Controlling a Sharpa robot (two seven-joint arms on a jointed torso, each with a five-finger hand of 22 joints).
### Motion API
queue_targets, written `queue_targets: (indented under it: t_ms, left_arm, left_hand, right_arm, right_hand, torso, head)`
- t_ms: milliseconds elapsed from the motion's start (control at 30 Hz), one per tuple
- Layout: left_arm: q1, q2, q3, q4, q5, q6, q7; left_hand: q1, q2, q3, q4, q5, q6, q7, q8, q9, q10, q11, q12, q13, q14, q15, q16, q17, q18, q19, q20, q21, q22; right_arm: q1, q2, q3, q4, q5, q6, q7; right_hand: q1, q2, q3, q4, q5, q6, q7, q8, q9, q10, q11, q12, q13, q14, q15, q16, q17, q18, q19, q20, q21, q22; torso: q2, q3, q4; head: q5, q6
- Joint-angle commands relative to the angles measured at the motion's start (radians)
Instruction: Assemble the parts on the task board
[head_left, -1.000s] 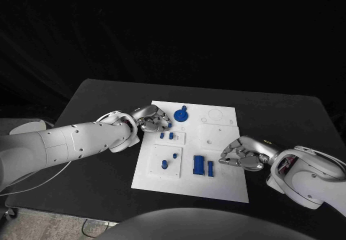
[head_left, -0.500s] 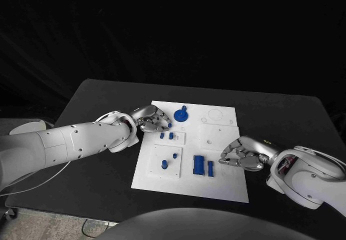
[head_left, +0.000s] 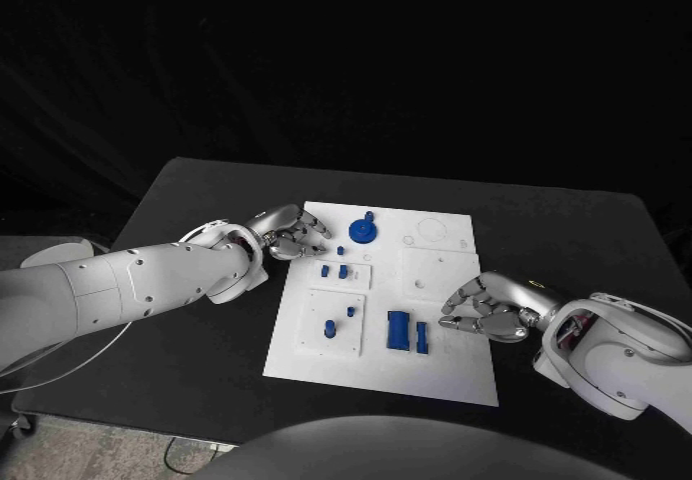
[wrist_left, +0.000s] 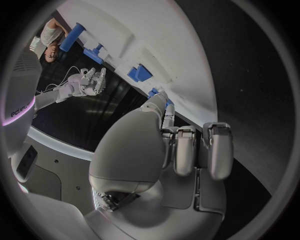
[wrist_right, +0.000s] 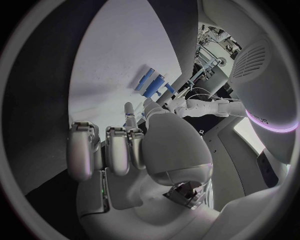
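Hovering nearest, at the task board (head_left: 447, 375) right edge: right hand (head_left: 486, 309), fingers curled in, gripping nothing, beside the two blue bars (head_left: 405, 331). Lying mid-board: a small blue part (head_left: 336, 324) and two short pegs (head_left: 333, 271). Hovering farther off, at the left edge: left hand (head_left: 293, 235), pinching nothing, apparently. Judging release done; left hand drawing back from the small blue piece near the round blue disc (head_left: 364, 230)

Dim, dark surroundings; sharp head view, fisheye-bent wrist views.
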Motion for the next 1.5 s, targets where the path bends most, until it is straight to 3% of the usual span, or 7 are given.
queue_targets:
  t_ms: [33, 333, 500, 600, 833, 967, 1500]
  left_arm:
    - [0.001, -0.003, 0.001, 0.005, 0.003, -0.030, 0.006]
    - [0.021, -0.045, 0.009, 0.054, 0.061, -0.073, 0.032]
    - [0.060, -0.102, 0.012, 0.146, 0.121, -0.107, 0.068]
    - [0.076, -0.135, 0.012, 0.200, 0.185, -0.121, 0.115]
    - [0.086, -0.181, 0.001, 0.290, 0.318, -0.113, 0.200]
    - [0.087, -0.190, -0.002, 0.316, 0.338, -0.097, 0.204]
    - [0.085, -0.175, -0.005, 0.295, 0.349, -0.044, 0.166]
  left_hand:
    - [-0.001, -0.010, -0.005, -0.001, -0.003, -0.005, 0.000, -0.006, -0.001, 0.103, 0.006, 0.002, 0.263, 0.105, 0.004, 0.002, 0.263, -0.014, 0.099, 0.008, 0.001, 0.262]
    - [-0.004, -0.010, -0.009, 0.014, 0.004, -0.014, 0.006, -0.012, -0.001, 0.103, 0.012, 0.002, 0.263, 0.105, 0.008, 0.002, 0.263, -0.010, 0.074, 0.014, -0.012, 0.251]
    - [-0.013, -0.013, -0.023, 0.048, 0.008, -0.031, 0.004, -0.021, 0.001, 0.090, 0.011, -0.008, 0.252, 0.105, 0.010, 0.002, 0.263, 0.003, 0.014, 0.022, -0.047, 0.223]
    - [-0.023, -0.006, -0.037, 0.085, 0.044, -0.029, 0.004, -0.020, 0.007, -0.025, 0.011, -0.111, 0.146, 0.105, 0.008, 0.002, 0.263, 0.012, -0.029, 0.031, -0.074, 0.205]
    - [-0.049, 0.024, -0.053, 0.094, 0.135, -0.023, 0.016, -0.019, 0.015, -0.108, 0.017, -0.215, 0.050, 0.105, 0.013, 0.002, 0.263, 0.020, -0.052, 0.039, -0.094, 0.196]
    - [-0.045, 0.027, -0.055, 0.093, 0.144, -0.025, 0.018, -0.022, 0.015, -0.128, 0.019, -0.242, 0.026, 0.093, 0.014, -0.004, 0.254, 0.024, -0.068, 0.042, -0.106, 0.189]
    - [-0.034, 0.034, -0.058, 0.093, 0.151, -0.024, 0.020, -0.024, 0.018, -0.179, 0.021, -0.313, -0.035, 0.046, 0.016, -0.034, 0.215, 0.029, -0.088, 0.048, -0.123, 0.181]
  right_arm:
    - [0.001, -0.002, 0.000, 0.003, -0.011, -0.011, -0.005]
    - [0.026, -0.013, 0.000, 0.036, -0.051, -0.026, -0.024]
    - [0.040, -0.010, 0.000, 0.077, -0.145, -0.047, -0.066]
    - [0.040, 0.008, 0.000, 0.088, -0.212, -0.051, -0.102]
    - [0.009, 0.058, 0.000, 0.091, -0.315, -0.049, -0.178]
    - [-0.010, 0.078, 0.000, 0.082, -0.331, -0.030, -0.206]
    - [-0.042, 0.135, 0.000, 0.047, -0.327, -0.009, -0.238]
  right_hand:
    - [0.008, 0.000, -0.001, -0.005, 0.006, -0.006, 0.001, -0.003, 0.000, 0.105, 0.003, 0.004, 0.263, 0.072, 0.009, -0.003, 0.084, -0.005, 0.036, 0.005, -0.006, 0.210]
    - [0.015, -0.008, -0.005, -0.013, 0.007, -0.002, 0.000, -0.001, 0.004, 0.105, 0.003, 0.004, 0.263, 0.072, 0.009, -0.003, 0.084, -0.005, 0.036, 0.006, -0.006, 0.210]
    - [0.009, -0.026, -0.029, -0.021, -0.026, 0.009, -0.018, 0.061, 0.056, 0.105, -0.013, 0.004, 0.263, 0.072, -0.002, -0.004, 0.081, -0.005, 0.035, -0.002, -0.008, 0.210]
    - [-0.013, -0.044, -0.046, -0.008, -0.060, -0.016, -0.024, 0.112, 0.105, 0.105, -0.022, 0.004, 0.263, 0.069, -0.003, -0.010, 0.070, -0.003, 0.031, -0.005, -0.017, 0.207]
    - [-0.075, -0.116, -0.019, 0.039, -0.100, -0.268, -0.056, 0.608, 0.604, 0.105, -0.061, 0.004, 0.263, 0.070, -0.030, -0.011, 0.070, 0.000, 0.027, -0.023, -0.035, 0.202]
    - [-0.097, -0.122, -0.021, 0.044, -0.103, -0.305, -0.072, 0.724, 0.740, 0.105, -0.068, 0.004, 0.263, 0.069, -0.031, -0.012, 0.067, 0.002, 0.024, -0.031, -0.044, 0.200]
    - [-0.064, -0.097, -0.001, 0.037, -0.095, -0.329, -0.082, 0.781, 0.840, 0.105, -0.073, 0.004, 0.263, 0.071, -0.036, -0.007, 0.077, 0.002, 0.026, -0.036, -0.042, 0.200]
  torso:
    - [0.000, -0.0005, 0.0006]
    - [0.000, -0.0007, 0.0005]
    - [0.000, -0.0006, 0.0003]
    - [-0.001, 0.0002, 0.0004]
    - [-0.001, -0.0006, 0.0013]
    - [-0.001, -0.0005, 0.0012]
    - [0.001, 0.0002, -0.0001]
  head:
    - [0.001, 0.000]
    - [-0.005, 0.000]
    - [-0.008, 0.000]
    - [-0.008, 0.000]
    - [-0.015, 0.000]
    - [-0.009, 0.000]
    - [-0.023, 0.000]
